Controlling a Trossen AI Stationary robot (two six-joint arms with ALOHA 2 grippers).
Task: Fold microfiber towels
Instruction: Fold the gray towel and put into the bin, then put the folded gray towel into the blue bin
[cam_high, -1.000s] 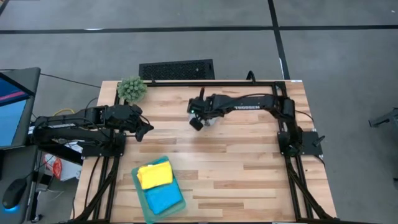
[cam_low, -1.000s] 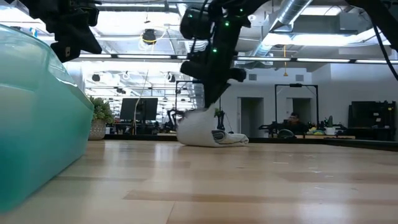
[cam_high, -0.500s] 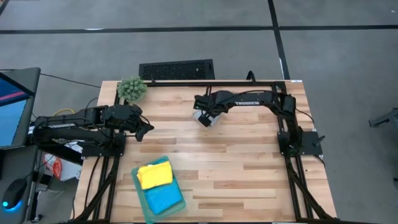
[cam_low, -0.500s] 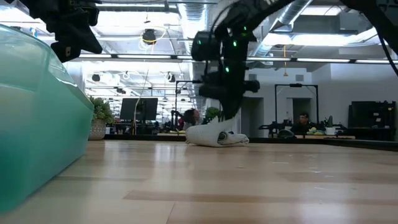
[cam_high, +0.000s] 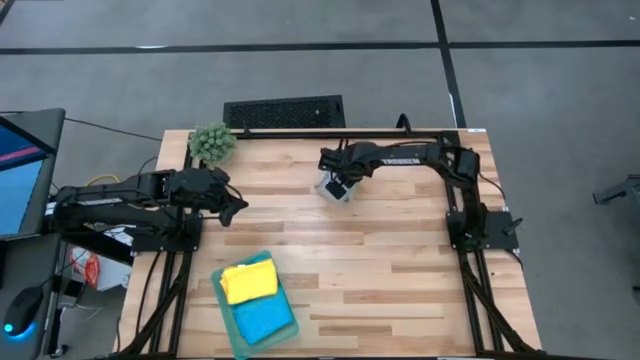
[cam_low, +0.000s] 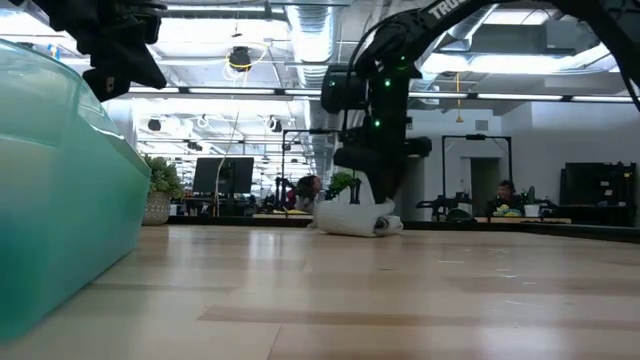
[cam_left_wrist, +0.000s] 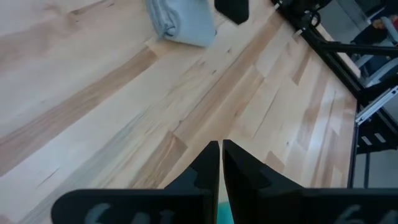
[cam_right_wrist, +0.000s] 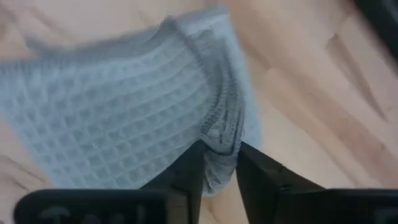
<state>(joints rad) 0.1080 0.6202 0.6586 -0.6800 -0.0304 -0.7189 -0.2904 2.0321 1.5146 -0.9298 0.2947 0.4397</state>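
White lettering "TROSSEN" runs along the right arm, barely legible.

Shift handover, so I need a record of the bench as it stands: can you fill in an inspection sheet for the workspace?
Surface: wooden table, bare across the middle and right.
Job's things: grey towel bunched near the far edge; yellow towel and blue towel stacked in a teal bin near the front left.
Clutter: green plant ball at the far left corner.
Grippers: right gripper opening at the grey towel's edge; left gripper shut and empty, above the table's left side.
Cables: loose cables beside the left arm's base.
Surroundings: grey floor, black grille behind the table, monitor at left, people at desks beyond.
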